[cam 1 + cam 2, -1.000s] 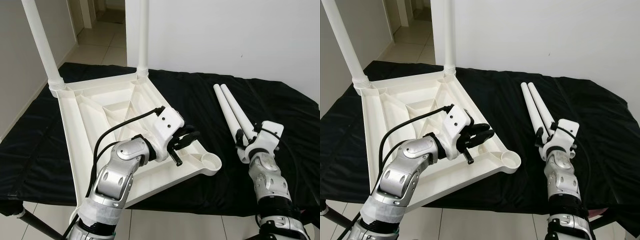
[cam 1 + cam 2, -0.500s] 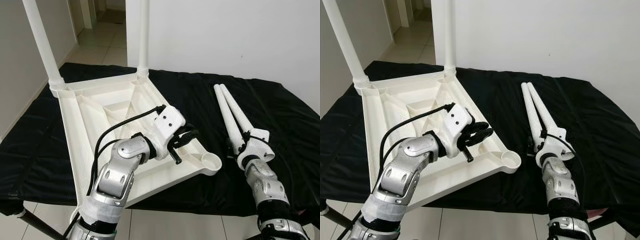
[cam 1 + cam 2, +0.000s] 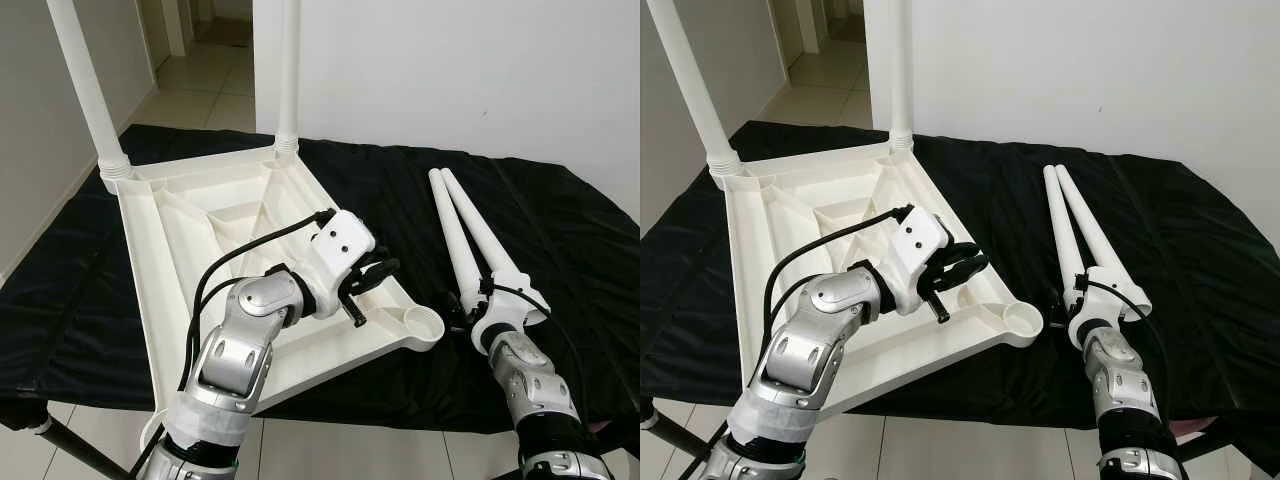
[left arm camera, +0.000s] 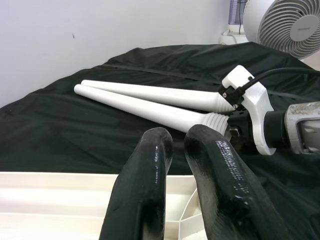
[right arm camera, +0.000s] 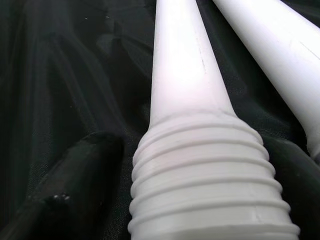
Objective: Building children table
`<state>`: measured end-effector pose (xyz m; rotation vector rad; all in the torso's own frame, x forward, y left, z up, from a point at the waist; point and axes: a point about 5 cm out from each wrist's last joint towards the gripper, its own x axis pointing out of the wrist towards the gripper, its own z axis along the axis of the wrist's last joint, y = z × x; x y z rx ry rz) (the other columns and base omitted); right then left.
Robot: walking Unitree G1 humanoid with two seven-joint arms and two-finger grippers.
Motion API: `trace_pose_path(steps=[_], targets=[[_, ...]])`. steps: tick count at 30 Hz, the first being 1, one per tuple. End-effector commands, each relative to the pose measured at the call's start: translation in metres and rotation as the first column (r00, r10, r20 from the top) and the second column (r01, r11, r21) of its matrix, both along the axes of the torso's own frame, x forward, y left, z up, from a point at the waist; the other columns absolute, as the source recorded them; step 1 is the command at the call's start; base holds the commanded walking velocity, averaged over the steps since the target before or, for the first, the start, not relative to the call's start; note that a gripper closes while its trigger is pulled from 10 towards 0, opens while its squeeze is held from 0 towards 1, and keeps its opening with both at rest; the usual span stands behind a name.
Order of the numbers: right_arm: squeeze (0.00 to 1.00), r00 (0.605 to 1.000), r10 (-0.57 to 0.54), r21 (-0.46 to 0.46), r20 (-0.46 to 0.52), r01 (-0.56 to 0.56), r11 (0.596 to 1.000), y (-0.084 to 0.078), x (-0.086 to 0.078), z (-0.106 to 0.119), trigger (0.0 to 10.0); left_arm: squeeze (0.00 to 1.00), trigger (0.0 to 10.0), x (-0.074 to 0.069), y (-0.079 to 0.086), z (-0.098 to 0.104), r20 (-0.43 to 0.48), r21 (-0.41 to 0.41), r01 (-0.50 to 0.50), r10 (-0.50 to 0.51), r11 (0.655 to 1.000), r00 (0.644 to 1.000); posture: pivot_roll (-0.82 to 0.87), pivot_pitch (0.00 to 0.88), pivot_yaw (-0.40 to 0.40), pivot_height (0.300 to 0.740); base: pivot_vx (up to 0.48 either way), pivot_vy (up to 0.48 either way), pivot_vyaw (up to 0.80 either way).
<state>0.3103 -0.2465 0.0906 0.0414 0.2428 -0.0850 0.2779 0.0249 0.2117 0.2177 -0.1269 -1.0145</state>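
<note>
A white table top (image 3: pixel 190 230) lies upside down on a black cloth, with two legs (image 3: pixel 85 90) standing in its far corners. Its near right socket (image 3: pixel 424 324) is empty. Two loose white legs (image 3: pixel 455 235) lie side by side to the right. My right gripper (image 3: pixel 470 298) is open, low on the cloth, straddling the threaded end (image 5: pixel 200 175) of the nearer loose leg; one finger (image 5: pixel 70 195) stands a little off the thread. My left gripper (image 3: pixel 380 272) hovers over the table top just behind the empty socket, fingers (image 4: pixel 150 180) nearly together and holding nothing.
The black cloth (image 3: pixel 560 220) covers the whole work surface and drops off at the front edge. A white wall runs behind, and a hallway opens at the far left. A fan (image 4: pixel 285 25) stands off to the right.
My right gripper has dropped and slid left, from above the loose legs down around the threaded end of one. The left gripper has stayed over the table top.
</note>
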Motion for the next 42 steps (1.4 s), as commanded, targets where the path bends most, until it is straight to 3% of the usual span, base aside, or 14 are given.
trace_pose_path(steps=[1,2,3,8,15,16,17,24,29,30,31,35,39,42], targets=[[0.00,1.000,0.009,0.013,-0.018,-0.008,1.000,0.000,-0.003,-0.003,4.9,0.00,10.0,0.010,0.005,0.004,0.029,-0.039,-0.204,0.205,0.978,0.978,-0.07,0.000,-0.049,0.740,0.000,0.000,0.00],[0.00,1.000,0.009,0.013,-0.018,-0.008,1.000,0.000,-0.003,-0.003,4.9,0.00,10.0,0.010,0.005,0.004,0.029,-0.039,-0.204,0.205,0.978,0.978,-0.07,0.000,-0.049,0.740,0.000,0.000,0.00],[0.00,1.000,0.015,0.012,-0.018,-0.015,1.000,0.001,-0.004,-0.003,0.0,0.00,10.0,0.011,0.005,0.005,0.039,-0.041,-0.202,0.203,0.979,0.978,-0.07,0.000,-0.050,0.740,0.000,0.000,0.00],[0.00,0.999,0.039,0.008,-0.025,-0.039,0.999,0.004,-0.007,-0.008,0.0,0.00,10.0,0.015,0.003,0.012,0.074,-0.053,-0.195,0.199,0.979,0.977,-0.07,0.000,-0.058,0.740,0.000,0.000,0.00],[0.00,0.999,0.046,0.014,0.006,-0.046,0.999,0.007,-0.006,-0.005,0.0,0.00,10.0,0.016,0.001,0.012,0.049,-0.065,-0.201,0.204,0.977,0.978,-0.06,0.000,-0.062,0.740,0.000,0.000,0.00],[0.00,0.999,0.032,-0.022,0.038,-0.031,0.999,0.007,-0.004,-0.001,1.7,0.00,10.0,0.018,0.001,0.012,0.042,-0.064,-0.205,0.208,0.977,0.977,-0.06,0.000,-0.065,0.740,0.000,0.000,0.00],[0.00,0.998,0.018,-0.040,0.064,-0.015,0.999,0.008,-0.001,0.001,10.0,0.00,10.0,0.020,0.002,0.011,0.038,-0.059,-0.213,0.215,0.975,0.976,-0.05,0.000,-0.067,0.740,0.000,0.000,0.00],[0.00,0.984,-0.050,-0.100,0.171,0.068,0.993,0.012,0.005,0.014,10.0,0.00,10.0,0.025,0.007,0.008,0.050,-0.044,-0.224,0.226,0.974,0.973,-0.05,0.000,-0.067,0.740,0.000,0.000,0.00],[0.00,0.981,-0.082,-0.113,0.176,0.103,0.988,0.010,0.006,0.015,10.0,0.00,10.0,0.026,0.008,0.008,0.026,-0.057,-0.223,0.225,0.973,0.974,-0.05,0.000,-0.066,0.740,0.000,0.000,0.00],[0.00,0.977,-0.091,-0.121,0.195,0.116,0.986,0.010,0.006,0.017,10.0,0.77,10.0,0.026,0.009,0.008,-0.018,-0.082,-0.211,0.210,0.974,0.977,-0.05,0.000,-0.066,0.740,0.000,0.000,0.00],[0.00,0.970,-0.089,-0.131,0.226,0.121,0.984,0.012,0.006,0.020,10.0,1.00,10.0,0.027,0.010,0.007,-0.058,-0.102,-0.199,0.194,0.975,0.979,-0.05,0.000,-0.069,0.740,0.000,0.000,0.00],[0.00,0.949,-0.077,-0.109,0.306,0.115,0.987,0.018,0.006,0.028,10.0,1.00,10.0,0.030,0.013,0.007,-0.144,-0.153,-0.202,0.180,0.967,0.973,-0.06,0.000,-0.068,0.740,0.000,0.000,0.00],[0.00,0.944,-0.080,-0.086,0.321,0.113,0.990,0.020,0.006,0.030,10.0,1.00,10.0,0.031,0.014,0.008,-0.163,-0.172,-0.207,0.179,0.963,0.970,-0.07,0.000,-0.067,0.740,0.000,0.000,0.00],[0.00,0.910,-0.044,-0.020,0.412,0.057,0.998,0.028,0.002,0.041,10.0,1.00,10.0,0.031,0.014,0.014,-0.211,-0.228,-0.197,0.149,0.954,0.966,-0.08,0.000,-0.052,0.740,0.000,0.000,0.00]])
